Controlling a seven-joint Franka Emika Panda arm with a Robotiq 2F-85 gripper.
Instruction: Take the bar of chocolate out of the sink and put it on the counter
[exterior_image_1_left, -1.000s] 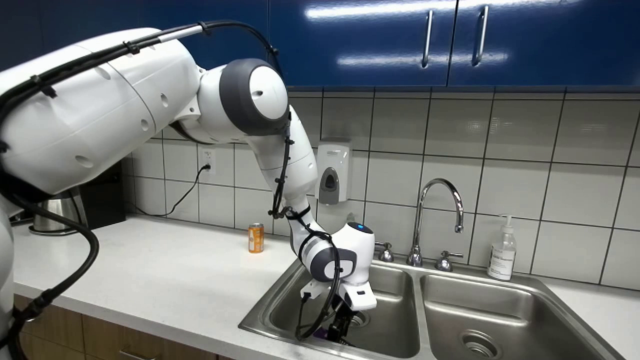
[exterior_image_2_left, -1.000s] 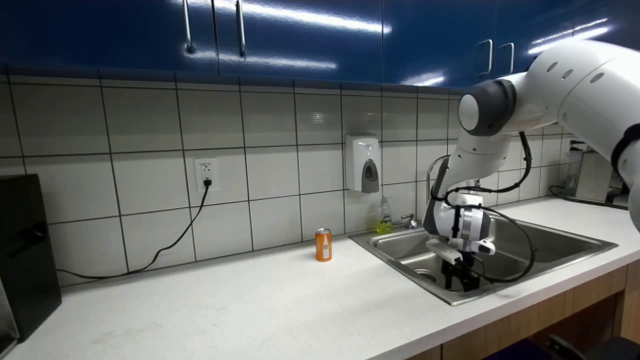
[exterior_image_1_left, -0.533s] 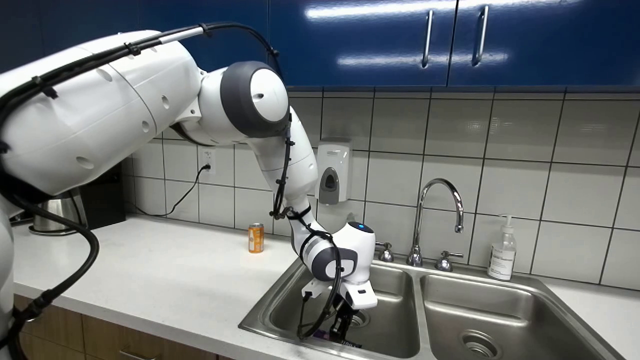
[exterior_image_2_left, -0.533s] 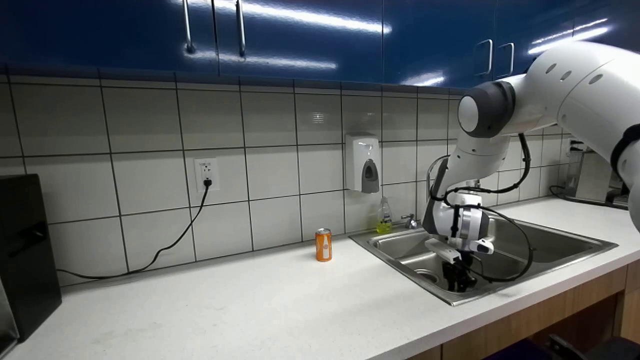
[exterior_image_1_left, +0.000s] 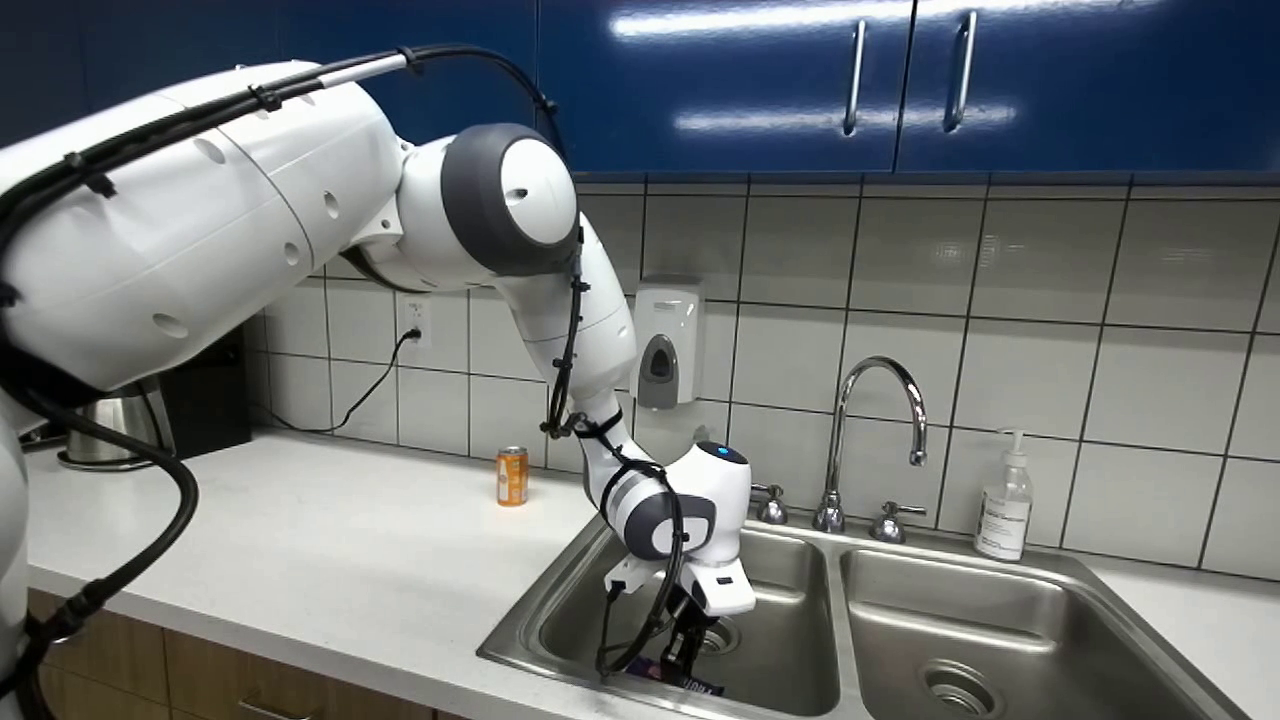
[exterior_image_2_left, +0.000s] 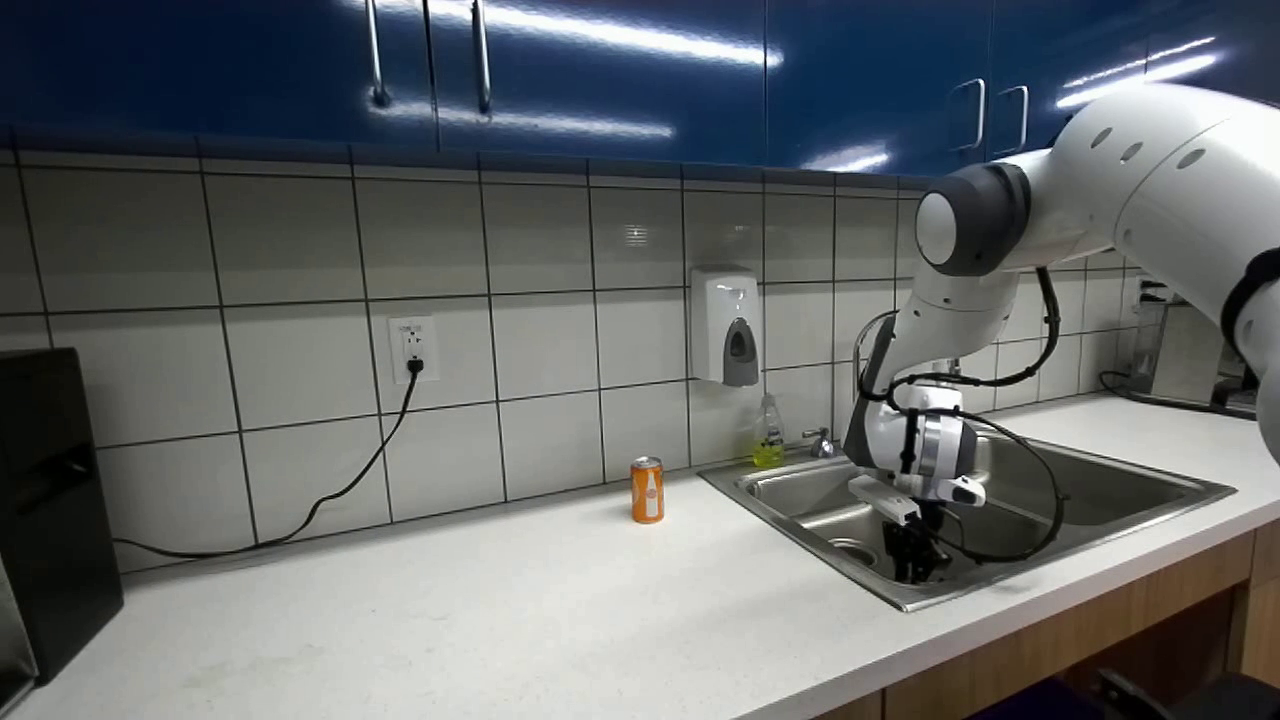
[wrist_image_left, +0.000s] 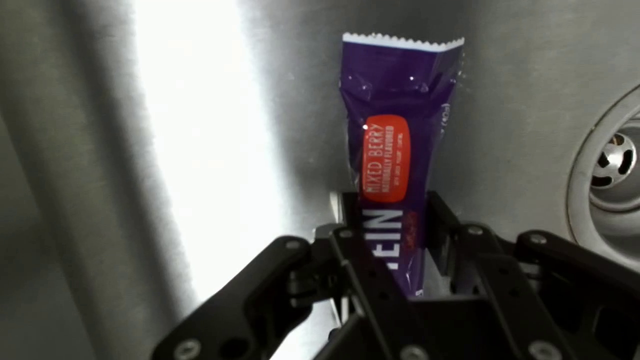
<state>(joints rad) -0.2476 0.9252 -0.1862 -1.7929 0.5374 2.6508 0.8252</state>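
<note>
The protein bar, in a shiny purple wrapper with a red label, lies lengthwise between the jaws in the wrist view. My gripper (wrist_image_left: 393, 212) is shut on it, a finger pressed to each long side; its lower end is partly hidden by the gripper's linkage. In an exterior view the gripper (exterior_image_1_left: 685, 650) reaches down into the near-left basin of the steel sink (exterior_image_1_left: 795, 650), with the purple bar (exterior_image_1_left: 705, 687) showing at its tips. The bar is hidden in an exterior view where black fingers (exterior_image_2_left: 910, 560) show. The off-white counter (exterior_image_1_left: 300, 550) extends beside the sink.
An orange can (exterior_image_2_left: 647, 490) stands on the counter near the tiled wall. Behind the basins rise a chrome faucet (exterior_image_1_left: 836, 450) and a pump bottle (exterior_image_1_left: 1003, 515). The sink's rim (exterior_image_2_left: 830, 560) borders the arm, and a drain (wrist_image_left: 615, 165) lies beside the bar.
The jaws have gone from open to shut around the bar. The arm dipped very slightly and otherwise holds its place; more of the bar now shows at the fingertips.
</note>
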